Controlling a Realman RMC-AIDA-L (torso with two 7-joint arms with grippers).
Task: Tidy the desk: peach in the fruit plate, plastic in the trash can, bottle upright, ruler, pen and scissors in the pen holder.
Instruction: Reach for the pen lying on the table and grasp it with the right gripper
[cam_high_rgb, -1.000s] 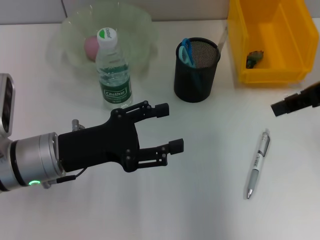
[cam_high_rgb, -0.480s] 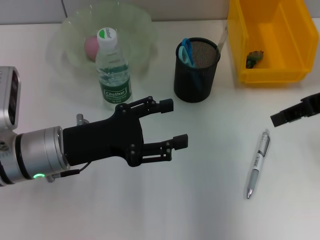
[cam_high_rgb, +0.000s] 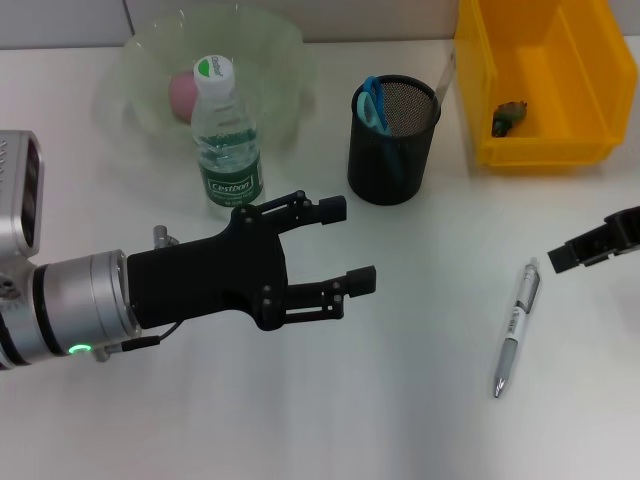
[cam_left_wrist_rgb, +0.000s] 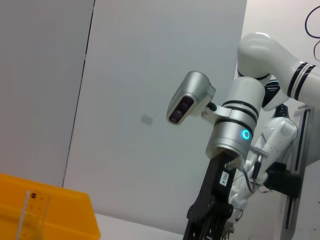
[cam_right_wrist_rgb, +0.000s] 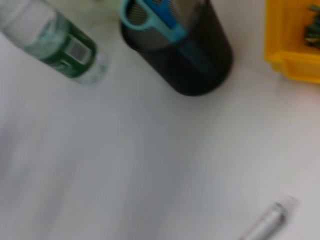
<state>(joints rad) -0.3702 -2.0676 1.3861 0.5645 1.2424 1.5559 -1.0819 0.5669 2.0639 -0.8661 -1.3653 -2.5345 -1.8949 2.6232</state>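
Note:
A silver pen (cam_high_rgb: 515, 327) lies on the white desk at the right; its clicker end shows in the right wrist view (cam_right_wrist_rgb: 270, 220). The black mesh pen holder (cam_high_rgb: 392, 140) holds blue scissors (cam_high_rgb: 372, 102) and a clear ruler (cam_high_rgb: 444, 75). The water bottle (cam_high_rgb: 226, 140) stands upright before the clear fruit plate (cam_high_rgb: 265, 45), which holds the pink peach (cam_high_rgb: 182, 92). The yellow trash can (cam_high_rgb: 545, 80) holds a crumpled bit of plastic (cam_high_rgb: 508, 117). My left gripper (cam_high_rgb: 345, 245) is open and empty above the desk's middle. My right gripper (cam_high_rgb: 598, 240) is at the right edge, just above the pen.
The right wrist view shows the pen holder (cam_right_wrist_rgb: 185, 55), the scissors (cam_right_wrist_rgb: 150, 17), the bottle (cam_right_wrist_rgb: 60, 42) and a corner of the trash can (cam_right_wrist_rgb: 295, 45). The left wrist view shows a wall and the right arm (cam_left_wrist_rgb: 235, 145).
My right gripper has moved down and a little right, closer to the pen. My left gripper shifted slightly right, then held still.

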